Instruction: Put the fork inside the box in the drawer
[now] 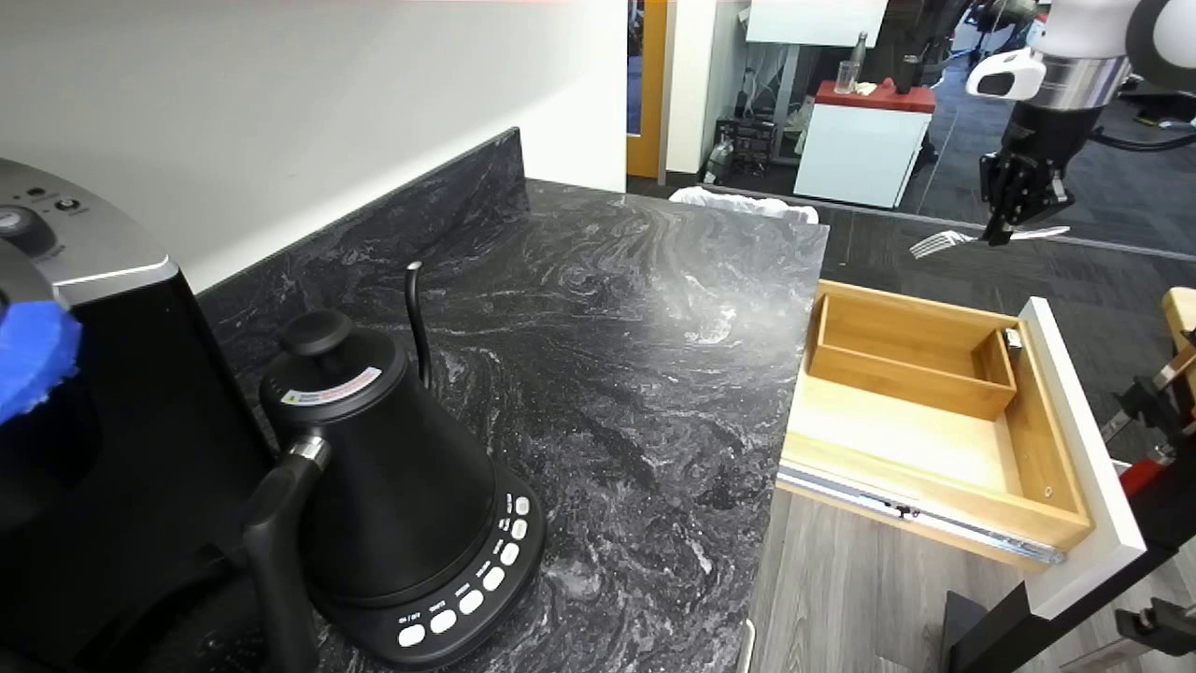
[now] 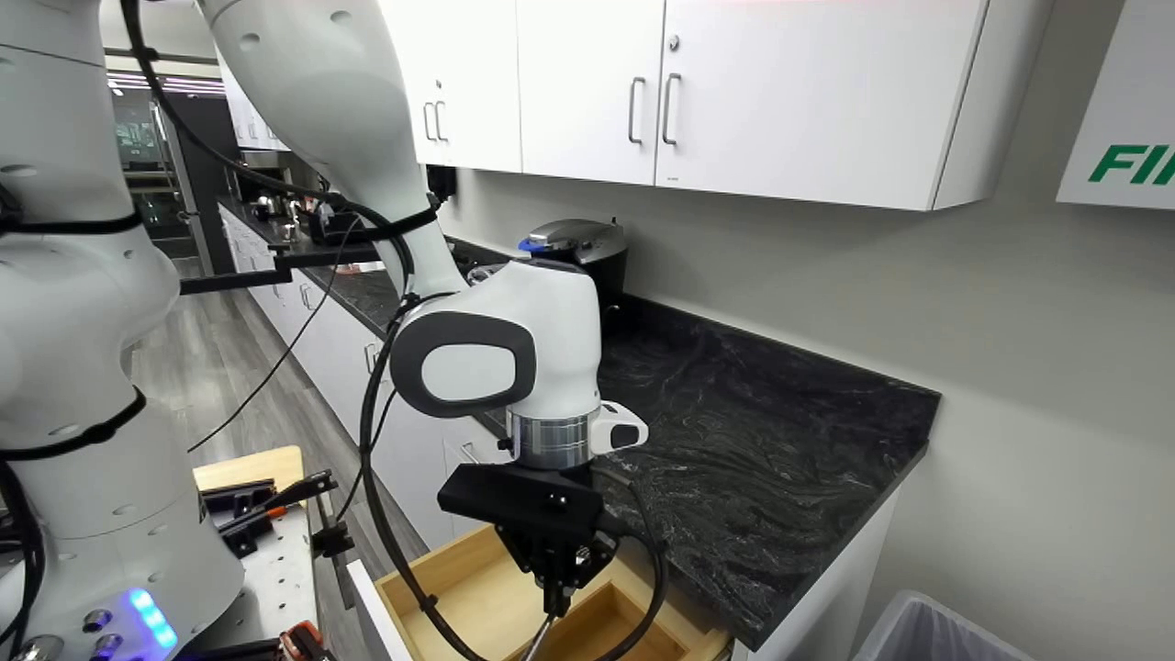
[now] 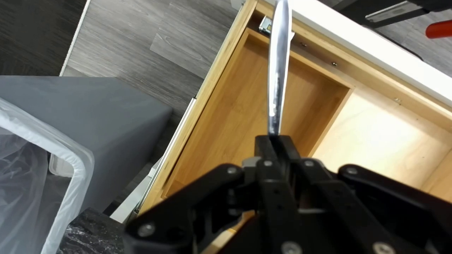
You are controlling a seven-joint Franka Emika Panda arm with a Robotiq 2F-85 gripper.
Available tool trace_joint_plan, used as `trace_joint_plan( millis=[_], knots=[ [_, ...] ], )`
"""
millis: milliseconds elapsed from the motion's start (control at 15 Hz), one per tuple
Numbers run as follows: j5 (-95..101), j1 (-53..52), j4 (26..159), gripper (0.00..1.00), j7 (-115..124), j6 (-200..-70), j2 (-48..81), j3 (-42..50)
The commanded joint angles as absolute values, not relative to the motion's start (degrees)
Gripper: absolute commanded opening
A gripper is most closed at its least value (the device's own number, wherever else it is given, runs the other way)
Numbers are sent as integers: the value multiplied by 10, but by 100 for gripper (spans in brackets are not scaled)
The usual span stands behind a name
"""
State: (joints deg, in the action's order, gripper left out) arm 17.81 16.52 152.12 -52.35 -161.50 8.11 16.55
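Observation:
My gripper [image 1: 1000, 236] is shut on the silver fork [image 1: 942, 243] and holds it high in the air, roughly level, with the tines toward the counter. In the wrist view the fork's handle [image 3: 278, 70] sticks out beyond the closed fingertips [image 3: 273, 139]; the tines are hidden there. The light-wood box [image 1: 911, 383] sits at one end of the open drawer [image 1: 897, 425] and holds nothing visible. In the wrist view the box [image 3: 226, 127] lies below the gripper and the drawer's bare floor [image 3: 381, 130] is beside it. An exterior view also shows the gripper [image 2: 556, 608] above the box [image 2: 610, 610].
The dark stone counter [image 1: 635, 374] borders the drawer, with a black kettle [image 1: 392, 486] and a coffee machine [image 1: 103, 374] on it. The drawer's white front panel [image 1: 1084, 449] stands up at its outer side. A lined bin [image 3: 74, 158] stands near the drawer.

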Motion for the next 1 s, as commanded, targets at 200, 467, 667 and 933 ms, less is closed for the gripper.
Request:
trace_joint_plan(
  millis=[200,467,667,933],
  knots=[
    [181,169,1521,8,-520,-1613,80,161],
    [181,169,1521,8,-520,-1613,80,161],
    [166,171,1510,3,-521,-1628,97,155],
    [118,180,1494,3,-510,-1669,125,144]
  ],
)
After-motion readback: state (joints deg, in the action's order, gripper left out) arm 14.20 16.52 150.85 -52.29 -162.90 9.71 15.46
